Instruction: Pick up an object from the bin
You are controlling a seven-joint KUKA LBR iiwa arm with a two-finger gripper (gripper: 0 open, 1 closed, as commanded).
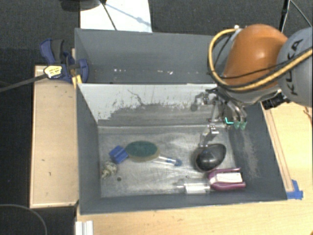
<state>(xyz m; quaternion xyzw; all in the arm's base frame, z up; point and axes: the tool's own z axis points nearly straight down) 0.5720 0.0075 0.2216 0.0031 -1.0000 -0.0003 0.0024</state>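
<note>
Over the right side of the bin [146, 106]: end effector [210, 137] hangs close above a black rounded lump [211, 157].
Grip: can't tell if clenched or released.
Risk: lump may slip away; pink box [226, 179] beside it may get bumped.

the back strip of the bin [156, 131] floor lies bare from the side wall to the gripper [209, 137]. toward the front, a green brush [142, 151] with a blue block [117, 154] fills the view's left; a black lump [211, 156], a purple case [226, 179] and a white tube [195, 188] crowd the right, close together. a narrow gap parts them.
</note>
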